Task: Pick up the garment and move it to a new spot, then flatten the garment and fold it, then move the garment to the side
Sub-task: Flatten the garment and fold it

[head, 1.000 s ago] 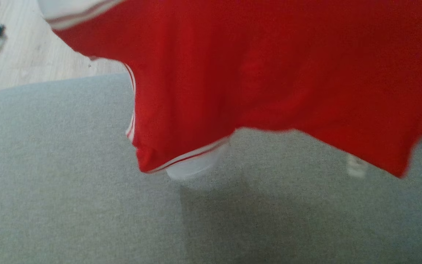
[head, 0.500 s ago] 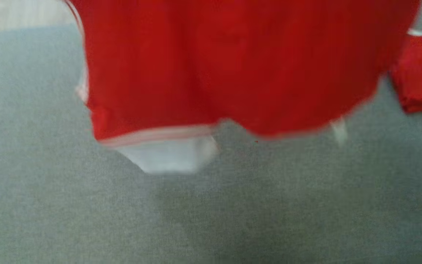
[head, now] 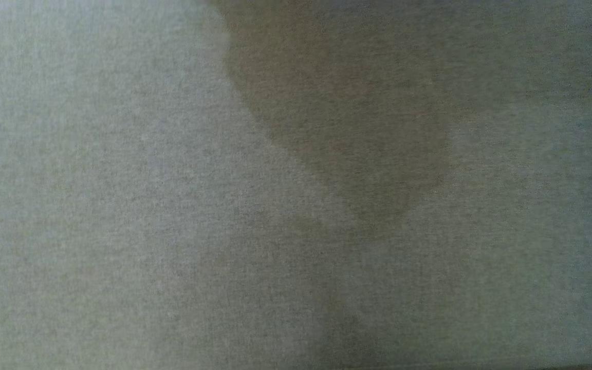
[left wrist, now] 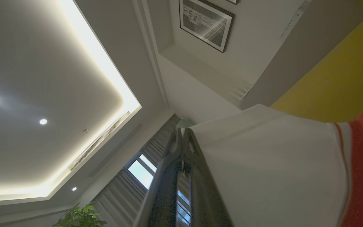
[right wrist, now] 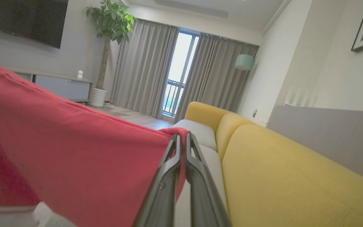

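The garment [right wrist: 74, 151] is up in the air, strung between both arms. In the right wrist view the right gripper [right wrist: 183, 137] has its two dark fingers pressed together on a folded red edge at the middle of the frame, and the cloth sweeps away to the left and lower left in one broad sheet. In the left wrist view the left gripper [left wrist: 183, 130] is likewise pinched shut, here on the white panel [left wrist: 263, 164], which fills the lower right of the frame and meets the red body at the right edge across a thin red-striped trim.

From where I stand it looks like a light, soft knit with a matte face and no stiffness at all. It sags between the two pinch points and ridges up where it is bunched. It should weigh little, but I'd expect it to swing, fold on itself and slide if gripped on a single thin layer. Hemmed edges and corners look like the safer holds, since the doubled cloth gives the fingers something to bite.

In the head view the grey surface [head: 121, 205] is a flat, finely woven, felt-like fabric. A soft shadow [head: 347, 113] lies across its upper middle, and a sliver of red shows at the far upper right corner. A rounded yellow sofa [right wrist: 288, 170] sits at the right of the right wrist view.
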Motion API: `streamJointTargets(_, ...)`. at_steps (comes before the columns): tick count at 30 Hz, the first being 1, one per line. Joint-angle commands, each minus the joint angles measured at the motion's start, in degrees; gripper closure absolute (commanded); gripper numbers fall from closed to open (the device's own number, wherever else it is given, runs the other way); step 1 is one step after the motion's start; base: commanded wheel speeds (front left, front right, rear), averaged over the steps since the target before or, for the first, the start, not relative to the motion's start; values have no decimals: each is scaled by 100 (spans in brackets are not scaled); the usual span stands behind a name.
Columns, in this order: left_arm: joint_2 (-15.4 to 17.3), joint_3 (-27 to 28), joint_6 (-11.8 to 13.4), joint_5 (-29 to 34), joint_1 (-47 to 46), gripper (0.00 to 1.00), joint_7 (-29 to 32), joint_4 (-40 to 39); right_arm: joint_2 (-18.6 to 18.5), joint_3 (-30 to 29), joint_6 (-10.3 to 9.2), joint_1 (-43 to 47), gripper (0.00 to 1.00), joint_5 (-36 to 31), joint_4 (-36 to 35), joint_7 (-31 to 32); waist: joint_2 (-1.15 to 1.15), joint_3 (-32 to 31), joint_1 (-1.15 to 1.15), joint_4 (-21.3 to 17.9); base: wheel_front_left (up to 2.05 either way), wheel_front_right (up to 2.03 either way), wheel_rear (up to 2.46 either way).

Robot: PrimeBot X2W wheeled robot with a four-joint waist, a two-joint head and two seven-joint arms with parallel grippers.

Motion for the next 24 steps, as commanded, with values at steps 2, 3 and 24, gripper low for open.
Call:
streamJointTargets(2,224,341,4,2,-11,100,-1,-272,-130,114,-5,-23,100,40,78,-101,0,265,-1,153,0,0,0)
streamJointTargets(3,240,384,-15,-7,142,100,-1,-376,-145,193,-5,1,100,60,150,-139,0,311,-1,182,0,0,0)
streamJointTargets(24,1229,1694,742,-807,6706,100,-3,-3344,-231,175,-5,3632,100,1266,12,-394,0,-1211,-1,174,0,0,0)
